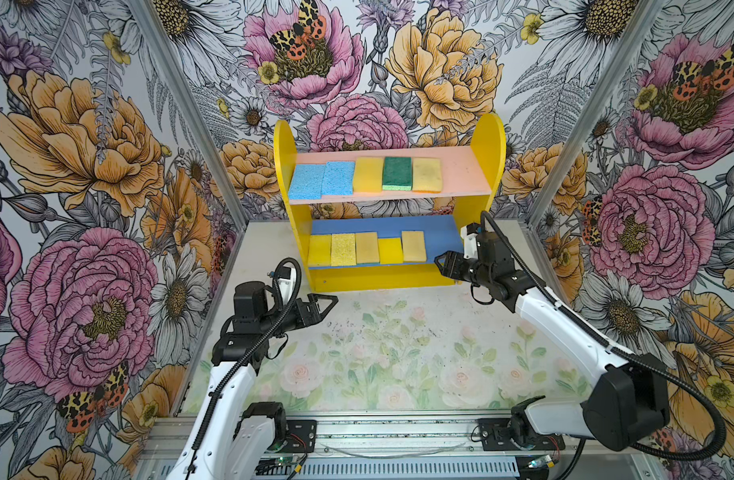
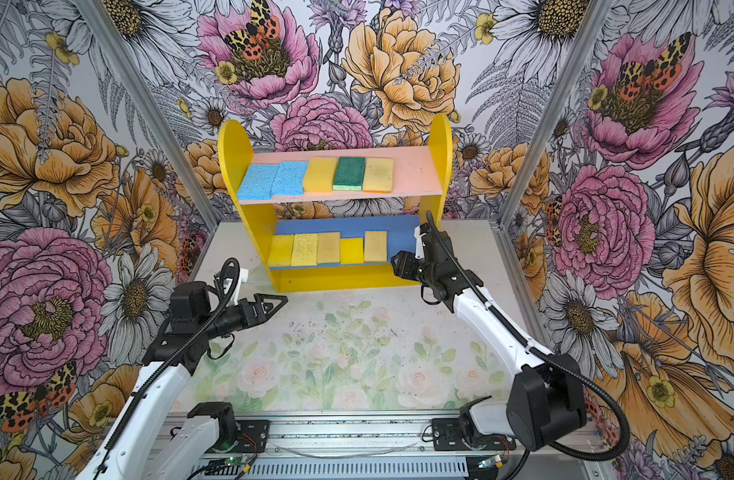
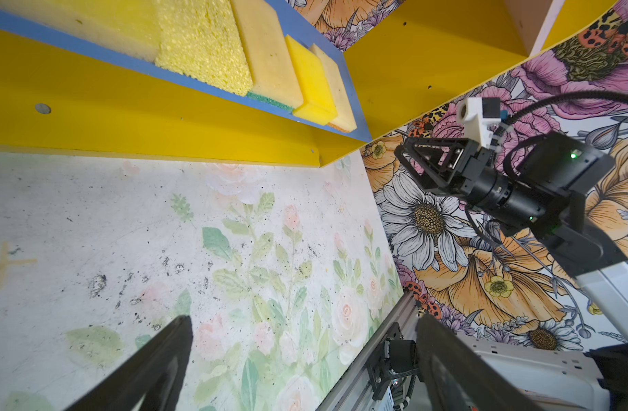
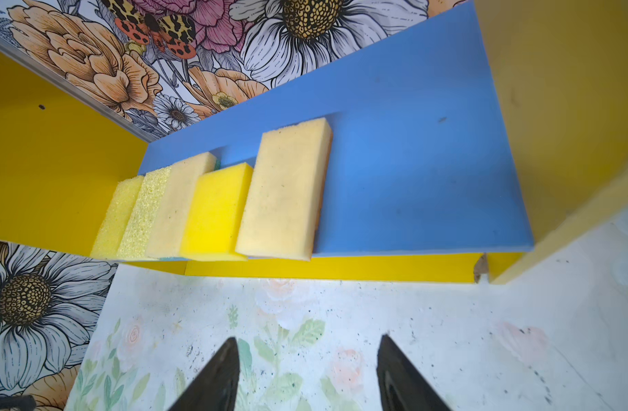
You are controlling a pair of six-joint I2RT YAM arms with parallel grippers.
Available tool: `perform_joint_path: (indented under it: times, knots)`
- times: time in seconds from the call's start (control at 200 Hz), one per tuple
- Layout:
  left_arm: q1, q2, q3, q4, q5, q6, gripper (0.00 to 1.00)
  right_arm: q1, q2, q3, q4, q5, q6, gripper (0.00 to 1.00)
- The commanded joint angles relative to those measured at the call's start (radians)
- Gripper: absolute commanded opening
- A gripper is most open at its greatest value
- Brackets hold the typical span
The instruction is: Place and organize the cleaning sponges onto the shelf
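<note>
The shelf stands at the back of the table. Its pink upper board carries two light blue sponges, a yellow one, a green one and a tan one. Several yellow and tan sponges lie in a row on the blue lower board; the right wrist view shows them too. My left gripper hangs open and empty before the shelf's left end. My right gripper is open and empty by the lower board's right end.
Flowered walls close in the table on three sides. A metal rail with both arm bases runs along the front edge. The right part of each board is bare.
</note>
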Motion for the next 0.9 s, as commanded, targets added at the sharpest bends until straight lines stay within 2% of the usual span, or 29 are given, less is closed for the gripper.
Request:
perform_joint_path:
  times: [0.0, 0.14, 0.25, 0.365, 0.505, 0.595, 0.895]
  knots:
    - [0.009, 0.000, 0.028, -0.008, -0.043, 0.029, 0.99, -0.030, -0.141, -0.104, -0.035, 0.093, -0.022, 0.68]
    - [0.011, -0.014, 0.036, -0.038, -0.116, 0.035, 0.99, -0.089, -0.312, -0.201, -0.095, 0.181, -0.152, 0.88]
    - [0.010, -0.046, 0.028, -0.045, -0.198, 0.036, 0.99, -0.102, -0.429, -0.281, -0.081, 0.364, -0.243, 0.99]
    - [0.009, -0.092, 0.011, -0.043, -0.307, 0.027, 0.99, -0.111, -0.499, -0.357, 0.004, 0.449, -0.347, 1.00]
    - [0.008, -0.178, -0.039, -0.021, -0.495, 0.011, 0.99, -0.126, -0.497, -0.328, 0.042, 0.492, -0.378, 0.99]
    - [0.005, -0.249, -0.084, 0.014, -0.567, 0.005, 0.99, -0.130, -0.461, -0.293, 0.069, 0.488, -0.417, 1.00]
    - [-0.007, -0.262, -0.099, -0.002, -0.759, 0.036, 0.99, -0.198, -0.259, -0.312, 0.250, 0.497, -0.489, 1.00]
